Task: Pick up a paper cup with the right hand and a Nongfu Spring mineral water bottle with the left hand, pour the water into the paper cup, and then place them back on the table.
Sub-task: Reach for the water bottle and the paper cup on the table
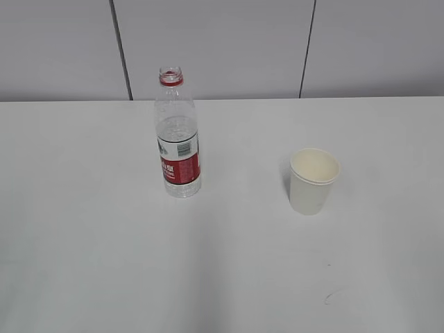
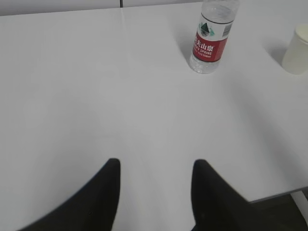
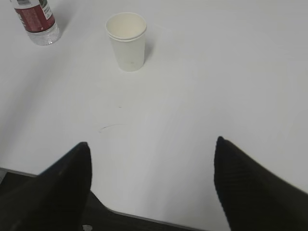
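The Nongfu Spring mineral water bottle (image 1: 179,135) stands upright on the white surface (image 1: 104,263), left of centre and toward the far side in the exterior view. Its mouth is uncapped, a red ring circles the neck, and a red-and-white label wraps the lower half. Clear water (image 1: 177,128) fills it up to roughly the shoulder, though the level is hard to read through the plastic. The paper cup (image 1: 313,180) stands upright to the right of the bottle and a little nearer, well apart from it, its open mouth up and its inside looking plain cream. A small dark scuff mark (image 1: 331,297) lies on the surface near the cup's side, toward the near right.

Neither arm appears in the exterior view. In the left wrist view the left tool (image 2: 155,192) hangs above the near edge of the surface with its two black fingers (image 2: 103,192) spread apart and nothing between them; the bottle sits far ahead and to the right, and the cup shows at the right edge. In the right wrist view the right tool (image 3: 151,183) is likewise spread wide and holds nothing, with the cup far ahead, left of centre, and the bottle's base at the upper left corner.
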### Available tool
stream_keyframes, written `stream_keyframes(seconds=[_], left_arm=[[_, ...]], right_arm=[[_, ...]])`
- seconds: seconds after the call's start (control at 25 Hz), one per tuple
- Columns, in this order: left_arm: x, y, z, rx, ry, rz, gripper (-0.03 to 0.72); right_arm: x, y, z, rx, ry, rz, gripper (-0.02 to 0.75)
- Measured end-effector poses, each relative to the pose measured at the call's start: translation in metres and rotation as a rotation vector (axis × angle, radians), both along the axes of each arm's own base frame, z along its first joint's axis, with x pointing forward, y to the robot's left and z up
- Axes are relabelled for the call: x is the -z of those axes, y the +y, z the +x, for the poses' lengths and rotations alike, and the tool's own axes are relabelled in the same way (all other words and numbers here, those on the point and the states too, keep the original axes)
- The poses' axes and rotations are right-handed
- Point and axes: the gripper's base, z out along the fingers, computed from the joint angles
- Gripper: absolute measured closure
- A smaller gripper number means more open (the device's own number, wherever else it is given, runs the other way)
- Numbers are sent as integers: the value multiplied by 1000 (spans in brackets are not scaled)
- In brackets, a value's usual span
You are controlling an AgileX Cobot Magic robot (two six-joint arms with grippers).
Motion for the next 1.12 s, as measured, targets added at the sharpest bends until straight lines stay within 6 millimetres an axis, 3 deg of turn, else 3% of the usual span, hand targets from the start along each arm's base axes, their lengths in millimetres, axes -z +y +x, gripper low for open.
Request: stream_keyframes(seconds=[1.12], left_arm=[[0, 0, 0, 0, 0, 0, 376]], right_arm=[[0, 0, 0, 0, 0, 0, 148]])
